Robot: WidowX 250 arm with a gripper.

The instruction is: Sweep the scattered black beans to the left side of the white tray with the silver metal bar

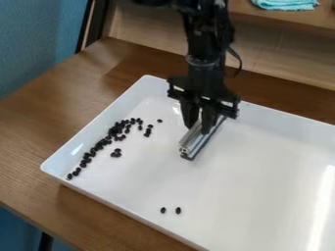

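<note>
Left: brown wood worktop, with a white rectangular tray on it, running off the right edge. Inside the tray's left part, small black beans form a curved streak from the near-left wall up toward the middle, densest near its upper end. Small clumps and a few singles sit just right of the streak. Two more beans lie apart, side by side, toward the near wall. Next right: pincer hangs over the tray's far part, clenched on a silvery grooved metal bar with a dark strip underneath. Bar runs slantwise, near end pointing lower left, right of the streak and clear of it. Can't tell if bar touches tray floor. Upper right, beyond the tray: light-blue cloth on a wood surface.
</note>
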